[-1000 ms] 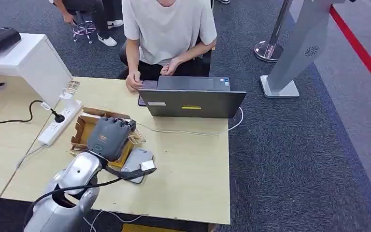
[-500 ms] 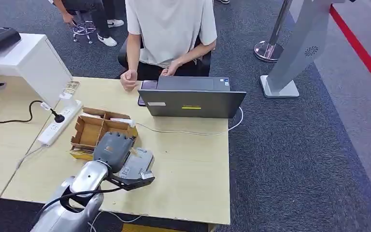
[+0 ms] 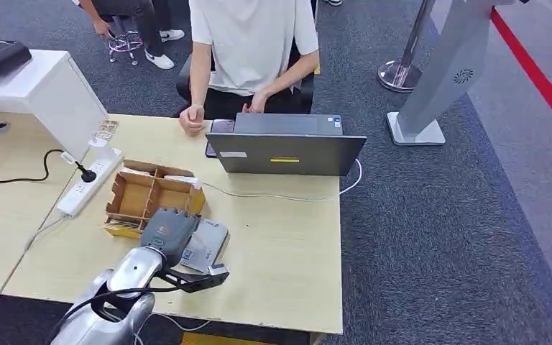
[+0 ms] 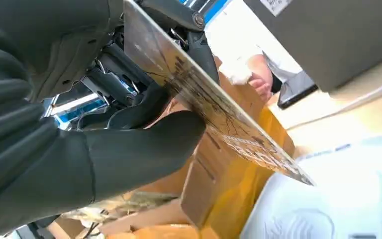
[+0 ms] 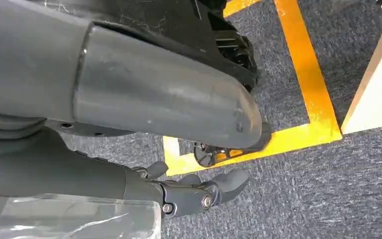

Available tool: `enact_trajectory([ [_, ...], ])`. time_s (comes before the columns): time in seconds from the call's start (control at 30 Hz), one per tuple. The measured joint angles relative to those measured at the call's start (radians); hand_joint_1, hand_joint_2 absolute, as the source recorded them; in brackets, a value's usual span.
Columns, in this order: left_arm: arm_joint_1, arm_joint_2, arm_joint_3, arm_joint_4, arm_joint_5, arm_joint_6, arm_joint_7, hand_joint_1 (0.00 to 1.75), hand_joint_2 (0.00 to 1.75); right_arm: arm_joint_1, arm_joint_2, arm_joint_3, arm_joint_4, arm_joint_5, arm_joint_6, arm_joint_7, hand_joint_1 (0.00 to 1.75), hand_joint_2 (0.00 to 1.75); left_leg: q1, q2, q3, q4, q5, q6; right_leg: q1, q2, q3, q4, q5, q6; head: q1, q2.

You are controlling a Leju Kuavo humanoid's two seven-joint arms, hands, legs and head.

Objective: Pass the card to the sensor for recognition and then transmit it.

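The robot's left hand (image 3: 169, 231) hovers over the pale wooden table (image 3: 287, 237) near its front edge, thumb and fingers clamped on a thin card (image 4: 214, 109) that is tilted, one corner dipping toward the light grey sensor (image 3: 208, 244). In the left wrist view the card's lower corner sits just above the sensor's pale surface; whether the two touch cannot be told. The sensor lies flat just beside an open brown cardboard box (image 3: 144, 198) with dividers, the box standing on the side toward the table's left edge. A white power strip (image 3: 86, 183) with a black plug lies further toward the left edge. At the far edge an open dark laptop (image 3: 285, 147) faces a seated person in a light T-shirt (image 3: 251, 39), one hand held in front of the body and the other resting on the table beside a dark phone (image 3: 219, 129). The right hand (image 5: 199, 194) hangs low over grey carpet (image 5: 328, 199) marked with yellow tape, its dark fingers curled in loosely, holding nothing
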Motion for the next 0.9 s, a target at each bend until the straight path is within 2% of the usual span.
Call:
enact_trajectory([
  [0.6,-0.018,-0.003,-0.003,0.077,0.033,-0.051,0.003,1.75,1.75,0.0,0.0,0.0,0.0,0.018,0.007,0.015,0.0,0.0,0.0,0.0,0.0,0.0,0.0,0.0,0.0,0.0,0.0,0.0,0.0,0.0,0.0,0.0],
  [0.73,-0.04,-0.006,-0.003,0.079,0.058,0.019,-0.003,1.75,1.75,0.0,0.0,0.0,0.0,0.018,0.007,0.011,0.0,0.0,0.0,0.0,0.0,0.0,0.0,0.0,0.0,0.0,0.0,0.0,0.0,0.0,0.0,0.0],
  [0.9,-0.077,-0.016,-0.003,0.06,0.072,0.021,-0.011,1.75,1.75,0.0,0.0,0.0,0.0,0.019,0.007,0.007,0.0,0.0,0.0,0.0,0.0,0.0,0.0,0.0,0.0,0.0,0.0,0.0,0.001,0.0,0.0,0.0],
])
